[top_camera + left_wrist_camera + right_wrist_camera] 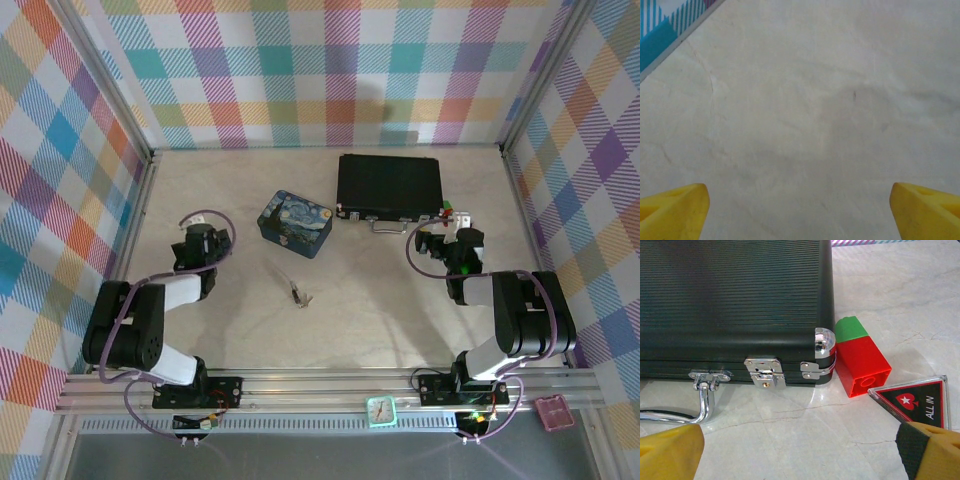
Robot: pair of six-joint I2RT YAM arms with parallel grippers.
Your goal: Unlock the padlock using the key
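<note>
Start stage: L gripper (800, 200) & R gripper (800, 440) both open, empty. Padlock (301, 297) + key (289, 281) lie mid-frame, top view; next: reach, pinch key

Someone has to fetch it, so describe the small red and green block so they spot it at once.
Find the black ribbed case at the back of the table, right of the blue starry tin. Beside its chrome-capped near right corner lies the block: red body, green end. Its neighbour, the ALL IN plaque, is a flat black triangle instead.
</note>
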